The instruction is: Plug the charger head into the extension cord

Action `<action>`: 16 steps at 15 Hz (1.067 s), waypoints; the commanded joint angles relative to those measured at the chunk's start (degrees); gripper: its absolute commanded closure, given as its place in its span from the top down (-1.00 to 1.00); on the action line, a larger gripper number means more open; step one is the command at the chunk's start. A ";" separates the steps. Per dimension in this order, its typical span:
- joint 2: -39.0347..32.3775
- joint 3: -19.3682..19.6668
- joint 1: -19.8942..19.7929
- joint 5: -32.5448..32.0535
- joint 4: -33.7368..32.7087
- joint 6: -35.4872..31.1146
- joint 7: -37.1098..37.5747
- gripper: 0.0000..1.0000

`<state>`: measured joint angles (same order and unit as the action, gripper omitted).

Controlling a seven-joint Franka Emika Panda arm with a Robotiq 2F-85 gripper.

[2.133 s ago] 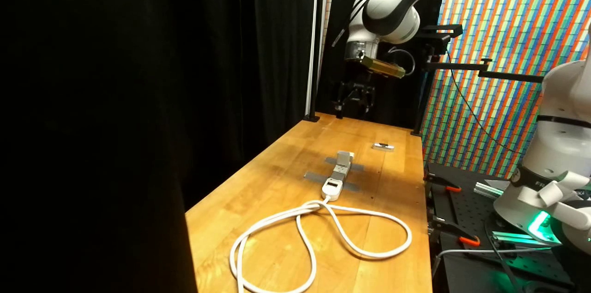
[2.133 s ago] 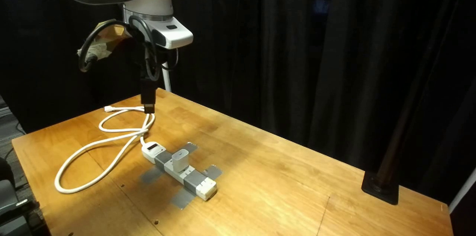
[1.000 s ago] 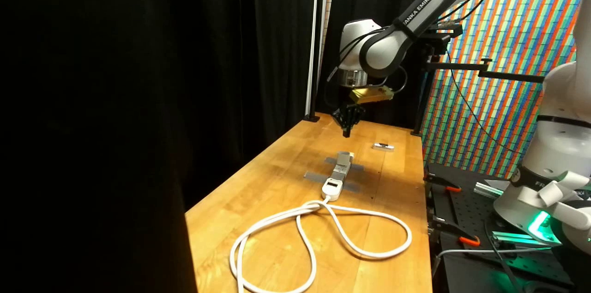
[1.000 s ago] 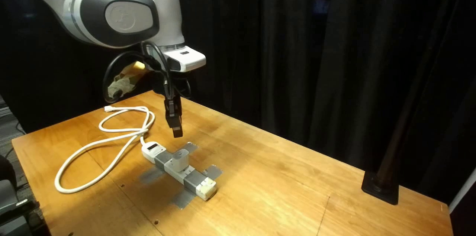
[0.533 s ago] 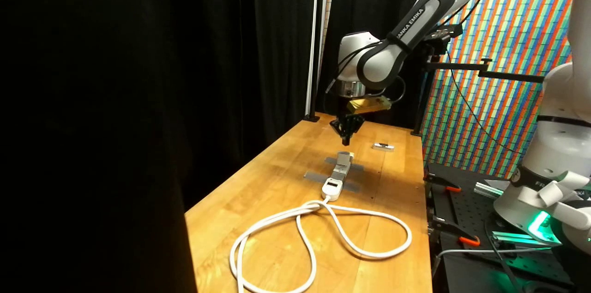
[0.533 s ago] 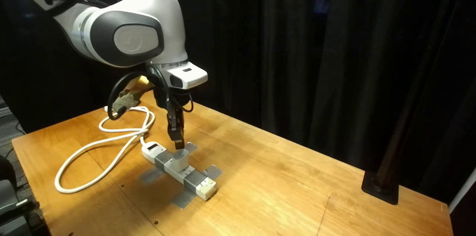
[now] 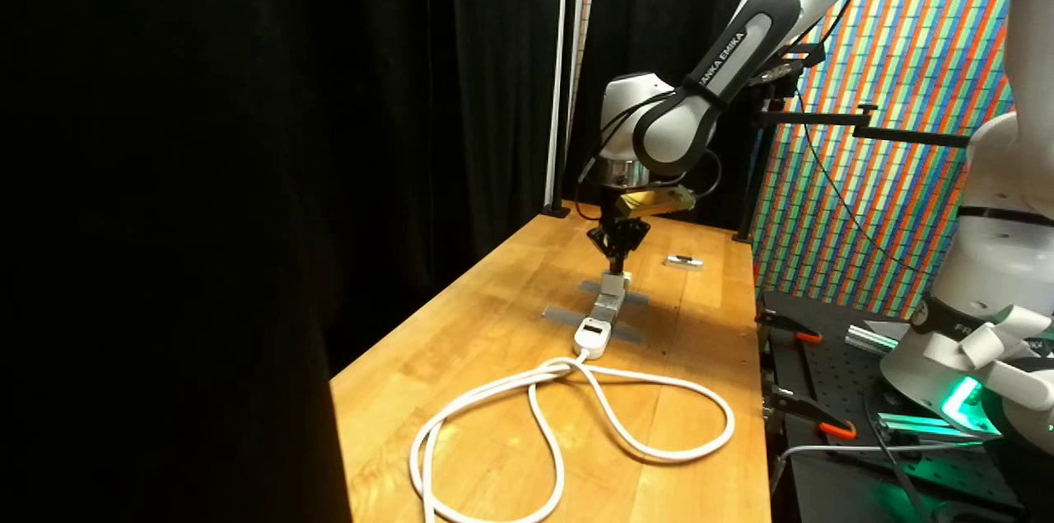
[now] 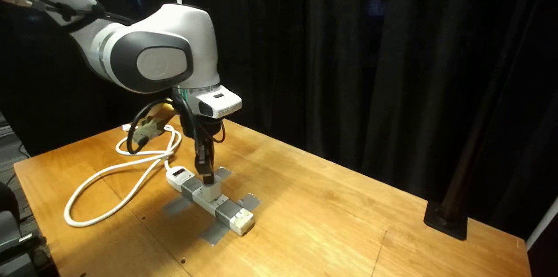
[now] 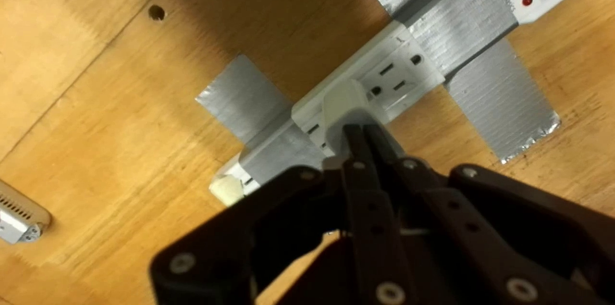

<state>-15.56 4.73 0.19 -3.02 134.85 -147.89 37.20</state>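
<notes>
The charger head (image 8: pixel 212 193) is a white block standing upright on the socket strip of the extension cord (image 8: pixel 242 221). In the wrist view the charger head (image 9: pixel 343 98) covers part of the outlets, and bare slots of the extension cord (image 9: pixel 395 74) show beside it. My gripper (image 9: pixel 363 127) is shut, its two fingertips close together with nothing between them. In an exterior view the gripper (image 8: pixel 209 179) points straight down, its tips at the top of the charger head; how hard they touch it I cannot tell. The block's prongs are hidden.
Grey tape (image 9: pixel 245 96) fastens the strip to the wooden table (image 8: pixel 327 207). The white cable (image 7: pixel 725 416) lies in loops at one end. A small silver-white device (image 7: pixel 683 262) lies farther off. Clamps (image 7: pixel 795 327) grip the table's edge, and a black post base (image 8: pixel 445 220) stands on it.
My gripper stood open higher up about two seconds ago. It has since shut and come down onto the top of the charger head. The charger head and strip look unmoved.
</notes>
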 commanded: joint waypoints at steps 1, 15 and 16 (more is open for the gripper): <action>-1.58 0.76 0.88 1.94 -0.24 -2.30 0.00 -0.87; -3.82 -1.06 -0.68 14.14 2.75 -7.73 -2.92 -0.87; -3.82 -1.12 -0.89 15.37 3.00 -7.91 -3.26 -0.88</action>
<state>-15.93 4.79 -0.20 7.92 136.35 -151.52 36.24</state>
